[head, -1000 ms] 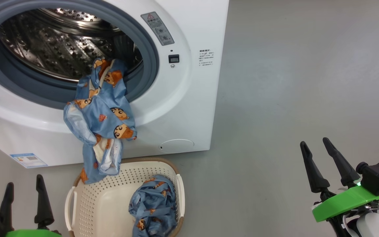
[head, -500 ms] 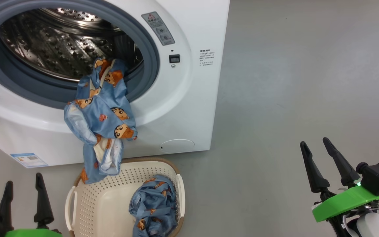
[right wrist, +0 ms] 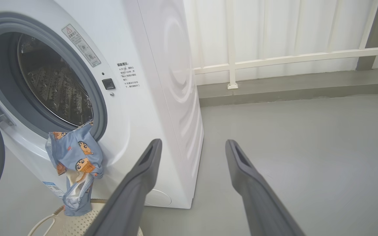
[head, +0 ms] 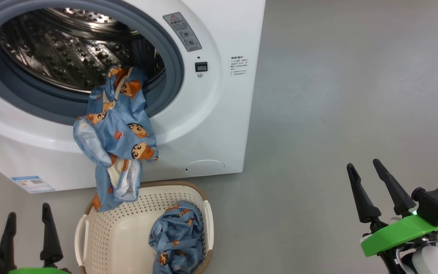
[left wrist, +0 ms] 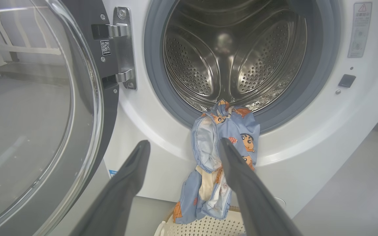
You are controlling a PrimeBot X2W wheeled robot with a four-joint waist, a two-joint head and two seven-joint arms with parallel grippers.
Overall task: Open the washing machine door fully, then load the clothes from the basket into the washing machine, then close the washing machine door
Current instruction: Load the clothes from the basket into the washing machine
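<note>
1. The left gripper is standing spread wide and empty at the near left, its fingers pointing toward the washing machine. The right gripper is gaping just as wide with nothing in it, sitting well off to the right over the bare floor.
2. Just right of the left gripper, the basket is sitting on the floor close against the machine's front. One bundle of the clothes is lying in its right end.
3. A hanging piece of the clothes is draping half in and half out. Its top is lying over the grey gasket at the lower right of the opening, and its tail is dangling down to the basket's far rim.
4. The washing machine door is standing swung out to the left, leaving the drum open.
5. The fabric is looking thin, light and limp. It will probably fold and trail rather than keep a shape, and it may slide off the lip if nudged downward.
6. The best hold is probably the bunched middle of the hanging piece, just below the gasket, pinching several layers at once. For the bundle, the highest crumple is offering the surest bite, since a single edge would drag.
</note>
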